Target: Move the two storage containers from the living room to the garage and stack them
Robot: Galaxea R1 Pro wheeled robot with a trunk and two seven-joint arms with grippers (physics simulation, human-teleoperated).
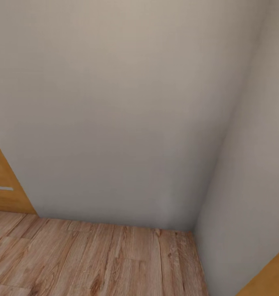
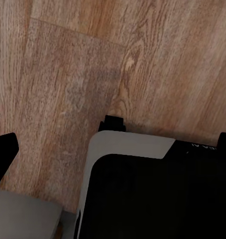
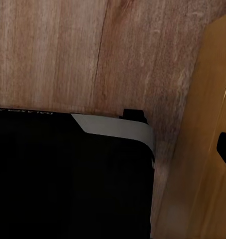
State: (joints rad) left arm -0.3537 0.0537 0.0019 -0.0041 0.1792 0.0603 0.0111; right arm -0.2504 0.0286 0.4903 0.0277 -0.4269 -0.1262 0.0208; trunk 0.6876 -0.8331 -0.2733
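The two storage containers are out of view, and so are the garage and its floor. I face a bare beige wall corner (image 1: 197, 222) over light wood planks (image 1: 94, 259). In the left wrist view my left gripper (image 2: 114, 149) hangs open over the planks and my own base; one black fingertip (image 2: 3, 152) sits at one edge and the other at the opposite edge, with nothing between them. In the right wrist view my right gripper (image 3: 113, 149) looks open and empty, with one black fingertip (image 3: 225, 149) at the frame's edge.
An orange wooden panel (image 1: 3, 185) stands against the wall at the left, and another (image 1: 270, 275) at the lower right. My black and grey base (image 2: 152, 194) shows under both wrists; in the right wrist view the base (image 3: 68, 174) sits close to a wooden panel (image 3: 202, 149).
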